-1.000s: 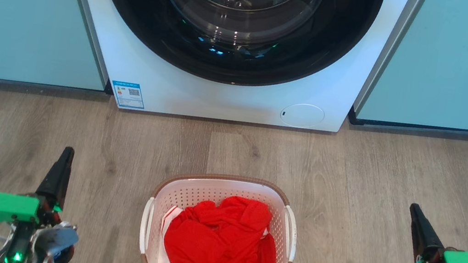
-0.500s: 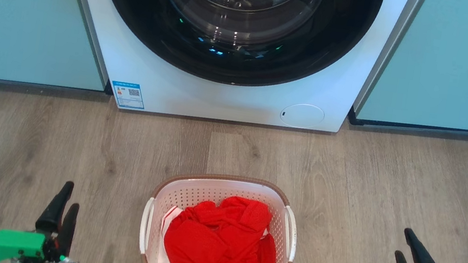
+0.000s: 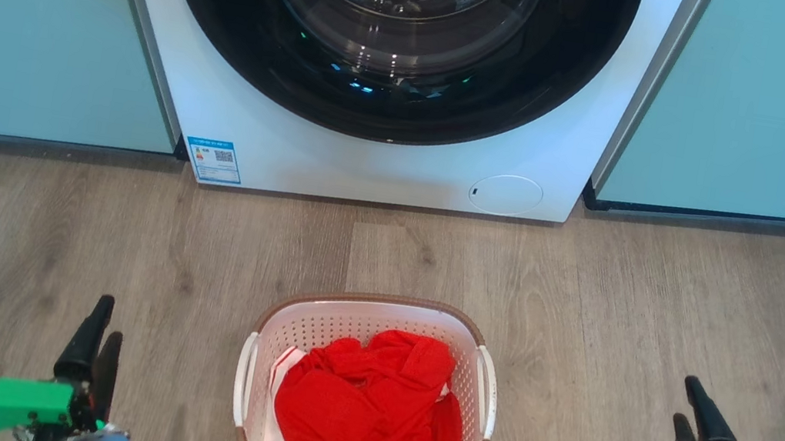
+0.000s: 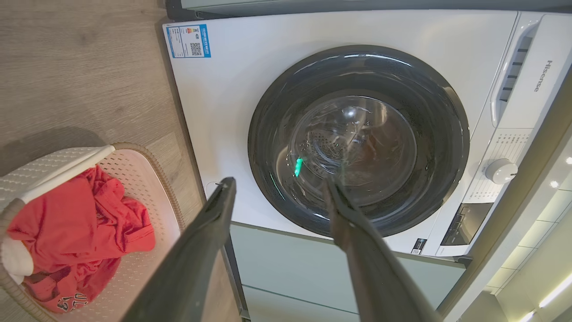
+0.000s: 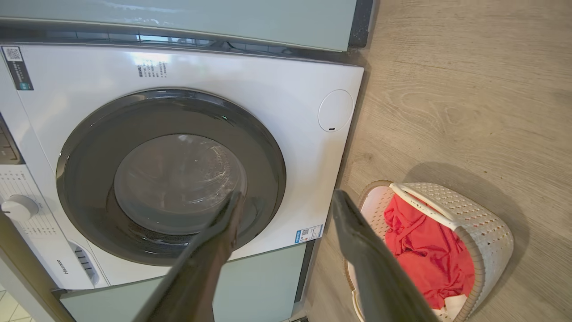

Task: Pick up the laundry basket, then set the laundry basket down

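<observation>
The laundry basket stands on the wood floor in front of me, white and perforated with a brown rim and a white handle on each side. Red clothing with some white cloth lies in it. My left gripper hangs open to the basket's left, well apart from it. My right gripper is open far to its right. The left wrist view has the basket at lower left beside the spread left gripper. In the right wrist view the basket sits at lower right of the spread right gripper.
A white front-loading washing machine with its dark round door shut stands just behind the basket. Pale green cabinet fronts flank it on both sides. Bare wood floor lies between the basket and each gripper.
Both grippers have gone from shut to open and have dropped lower in the head view. The basket has stayed where it was.
</observation>
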Motion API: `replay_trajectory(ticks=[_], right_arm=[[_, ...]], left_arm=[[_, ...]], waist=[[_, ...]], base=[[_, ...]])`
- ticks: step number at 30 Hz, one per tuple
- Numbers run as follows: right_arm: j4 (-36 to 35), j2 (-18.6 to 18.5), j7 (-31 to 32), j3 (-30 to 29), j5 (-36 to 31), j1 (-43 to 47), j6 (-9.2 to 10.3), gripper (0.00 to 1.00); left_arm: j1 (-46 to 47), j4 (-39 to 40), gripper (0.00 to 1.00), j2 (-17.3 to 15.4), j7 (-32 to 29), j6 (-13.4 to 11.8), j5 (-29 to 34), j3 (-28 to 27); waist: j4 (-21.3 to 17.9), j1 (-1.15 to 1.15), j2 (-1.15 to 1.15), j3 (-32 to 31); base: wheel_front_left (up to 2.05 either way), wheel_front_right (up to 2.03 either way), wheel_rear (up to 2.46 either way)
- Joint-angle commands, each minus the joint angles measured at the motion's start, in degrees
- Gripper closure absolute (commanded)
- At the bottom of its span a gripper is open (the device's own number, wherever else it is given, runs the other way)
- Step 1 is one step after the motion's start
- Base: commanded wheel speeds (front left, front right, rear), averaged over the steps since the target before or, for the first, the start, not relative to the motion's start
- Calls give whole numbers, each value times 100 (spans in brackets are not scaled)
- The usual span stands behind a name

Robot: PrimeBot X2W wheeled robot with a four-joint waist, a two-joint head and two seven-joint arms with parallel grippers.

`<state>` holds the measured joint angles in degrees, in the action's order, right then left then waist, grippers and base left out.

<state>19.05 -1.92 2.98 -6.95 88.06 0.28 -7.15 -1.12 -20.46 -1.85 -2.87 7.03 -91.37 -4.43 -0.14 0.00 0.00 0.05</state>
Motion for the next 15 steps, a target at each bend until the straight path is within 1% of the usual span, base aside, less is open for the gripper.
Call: replay_trajectory(ticks=[1, 9, 15], right_arm=[[-252, -26, -59, 8, -133, -302, -12, 0], [-634, -31, -193, -36, -827, -401, -14, 0], [-944, -35, -294, 52, -1529, -489, -15, 0]], left_arm=[[328, 222, 0, -61, 46, 9, 91, -82], [390, 417, 0, -64, 180, 12, 467, -152], [426, 614, 0, -67, 280, 14, 773, -135]], waist=[[1, 0, 0, -1], [3, 0, 0, 9], [5, 0, 0, 23]], base=[[0, 0, 0], [0, 0, 0], [0, 0, 0]])
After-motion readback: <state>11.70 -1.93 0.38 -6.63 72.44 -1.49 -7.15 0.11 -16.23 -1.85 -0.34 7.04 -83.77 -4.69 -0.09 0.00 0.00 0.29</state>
